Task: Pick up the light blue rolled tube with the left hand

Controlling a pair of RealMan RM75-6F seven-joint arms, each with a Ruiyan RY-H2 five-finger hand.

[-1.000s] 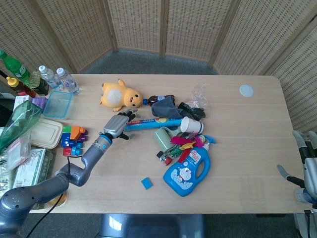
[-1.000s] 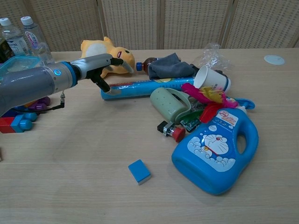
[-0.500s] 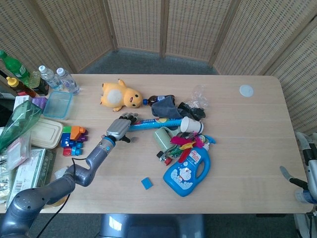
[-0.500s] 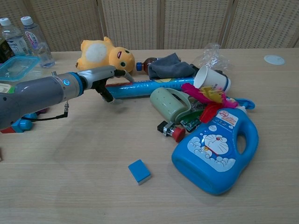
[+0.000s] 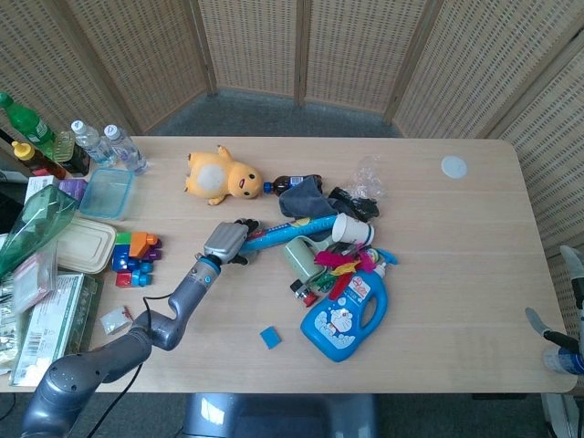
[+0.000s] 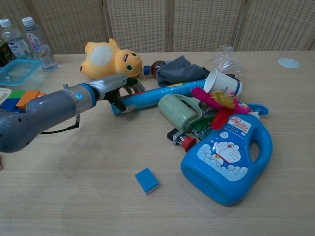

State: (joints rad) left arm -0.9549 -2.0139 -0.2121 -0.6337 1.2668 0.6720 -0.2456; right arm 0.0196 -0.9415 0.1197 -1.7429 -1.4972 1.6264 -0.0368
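Note:
The light blue rolled tube [image 5: 290,228] [image 6: 165,93] lies slanted on the table, its right end raised into the pile beside the white paper cup [image 6: 224,83]. My left hand [image 5: 226,243] [image 6: 118,87] grips the tube's left end, dark fingers curled around it just in front of the yellow plush toy [image 6: 110,59]. The tube's middle runs behind the green mug [image 6: 179,110]. My right hand [image 5: 566,338] shows only at the far right edge of the head view, off the table, thumb spread and nothing in it.
A blue detergent bottle [image 6: 229,157], red and pink clutter [image 6: 219,105] and a grey cloth [image 6: 179,71] crowd the tube's right end. A small blue block [image 6: 146,180] lies near the front. Toy bricks [image 5: 135,255], a lidded container [image 5: 108,193] and bottles [image 5: 105,144] stand at the left.
My left hand slid right and nearer along the table and closed on the tube's left end. The tube's left end shifted slightly nearer, its right end staying by the cup. The right hand stayed at the frame edge.

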